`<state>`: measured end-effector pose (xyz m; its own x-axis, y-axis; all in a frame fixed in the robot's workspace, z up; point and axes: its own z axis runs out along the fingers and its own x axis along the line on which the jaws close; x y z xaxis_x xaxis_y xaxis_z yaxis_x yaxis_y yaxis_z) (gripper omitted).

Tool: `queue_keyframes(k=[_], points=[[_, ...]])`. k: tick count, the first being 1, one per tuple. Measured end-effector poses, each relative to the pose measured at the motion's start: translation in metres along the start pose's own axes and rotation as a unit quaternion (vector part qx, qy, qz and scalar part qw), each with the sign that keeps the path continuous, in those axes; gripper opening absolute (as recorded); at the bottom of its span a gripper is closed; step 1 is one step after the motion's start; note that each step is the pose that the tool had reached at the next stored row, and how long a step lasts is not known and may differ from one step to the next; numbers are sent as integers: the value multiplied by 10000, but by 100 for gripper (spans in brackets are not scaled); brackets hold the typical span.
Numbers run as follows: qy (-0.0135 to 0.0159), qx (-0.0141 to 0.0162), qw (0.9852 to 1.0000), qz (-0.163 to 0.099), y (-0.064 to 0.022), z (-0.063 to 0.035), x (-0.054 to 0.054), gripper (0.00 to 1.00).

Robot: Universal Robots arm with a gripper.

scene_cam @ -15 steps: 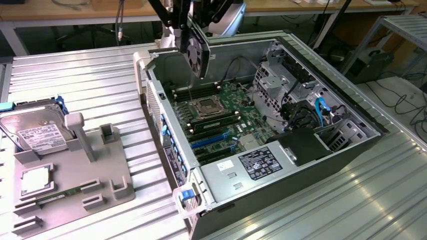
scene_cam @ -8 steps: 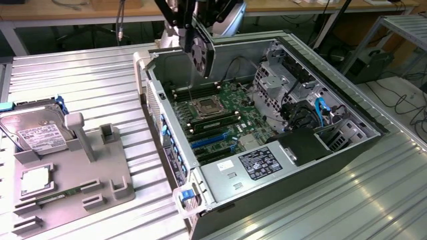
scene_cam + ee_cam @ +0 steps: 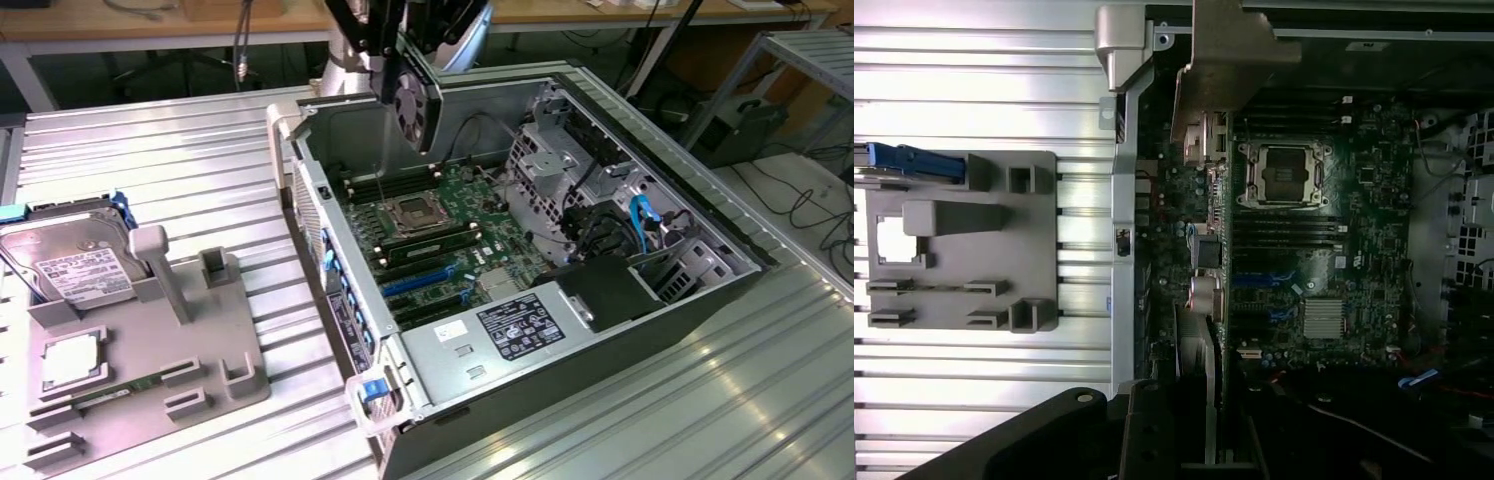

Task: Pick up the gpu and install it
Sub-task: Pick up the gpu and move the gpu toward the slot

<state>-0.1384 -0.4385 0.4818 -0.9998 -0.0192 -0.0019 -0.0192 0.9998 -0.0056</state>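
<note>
One gpu (image 3: 418, 100) hangs pinched in my claw (image 3: 378, 35), jaws drawn narrow on its upper edge, above the open computer case (image 3: 603, 120) that lies on its side on the desk (image 3: 160, 150). The card's fan face shows and, as I judge it, its long axis runs about level. It sits over the case's rear-wall side, above the motherboard (image 3: 461, 215) near the processor socket (image 3: 407, 212). The blue expansion slots (image 3: 420, 285) lie further along the board, toward the case's power-supply end. In the wrist view the card (image 3: 1199, 350) shows edge-on, with its silver bracket (image 3: 1239, 50) at the end away from the claw (image 3: 1174, 440).
</note>
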Motion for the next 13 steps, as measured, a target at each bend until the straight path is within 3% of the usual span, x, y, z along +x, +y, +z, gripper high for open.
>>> queue_keyframes(k=[13], points=[[0, 0, 10000, 0, -3, 1, -145, 28]])
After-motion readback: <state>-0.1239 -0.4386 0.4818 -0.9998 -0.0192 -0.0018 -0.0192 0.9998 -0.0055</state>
